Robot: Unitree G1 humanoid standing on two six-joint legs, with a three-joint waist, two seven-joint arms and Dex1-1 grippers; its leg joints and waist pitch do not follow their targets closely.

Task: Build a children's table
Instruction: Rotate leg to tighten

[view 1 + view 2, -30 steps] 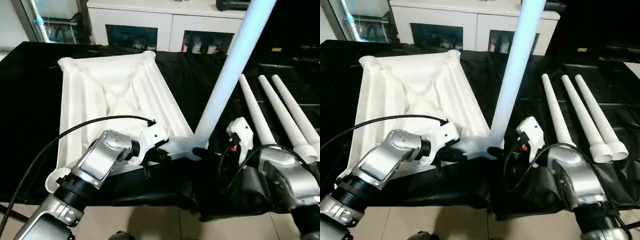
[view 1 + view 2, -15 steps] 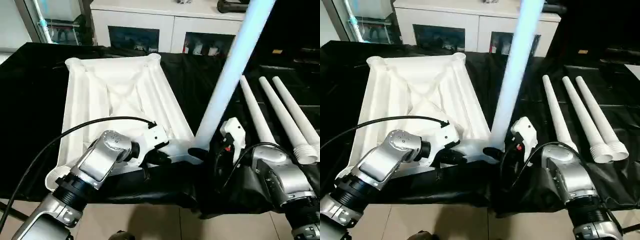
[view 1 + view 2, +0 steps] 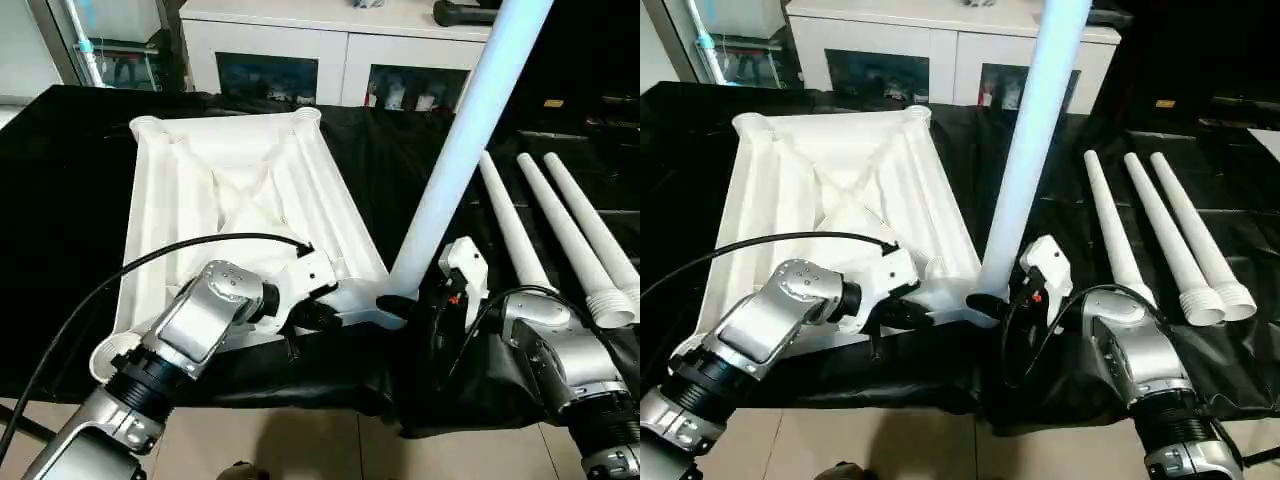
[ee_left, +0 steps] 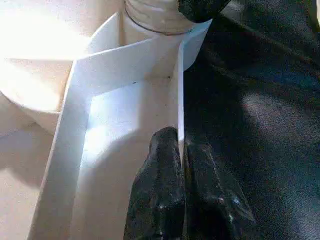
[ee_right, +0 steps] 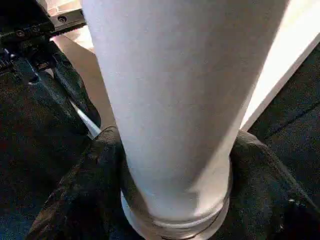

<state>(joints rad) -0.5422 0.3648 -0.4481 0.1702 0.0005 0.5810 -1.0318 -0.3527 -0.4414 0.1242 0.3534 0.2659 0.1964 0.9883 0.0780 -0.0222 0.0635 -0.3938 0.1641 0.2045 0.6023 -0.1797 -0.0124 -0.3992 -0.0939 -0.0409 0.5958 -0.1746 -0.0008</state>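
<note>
The white tabletop [image 3: 230, 190] lies underside up on the black cloth. One white leg [image 3: 455, 150] stands upright in its near right corner socket [image 4: 155, 15]. My left gripper [image 3: 325, 318] is shut on the tabletop's thin rim wall just beside that corner, and both fingers [image 4: 165, 170] pinch the wall's edge. From the right, my right gripper [image 3: 400, 305] reaches around the leg's base. Its fingers [image 5: 90, 175] press on both sides of the leg [image 5: 175, 100] just above the socket.
Three more white legs [image 3: 565, 235] lie side by side on the black cloth [image 3: 60, 200] at the right. A white cabinet [image 3: 330, 50] with glass doors stands behind. The cloth's front edge drops to a tiled floor [image 3: 300, 440] near my arms.
My right gripper has moved left up to the leg's base and its fingers have closed in around it. My left gripper has kept its pinch on the rim.
</note>
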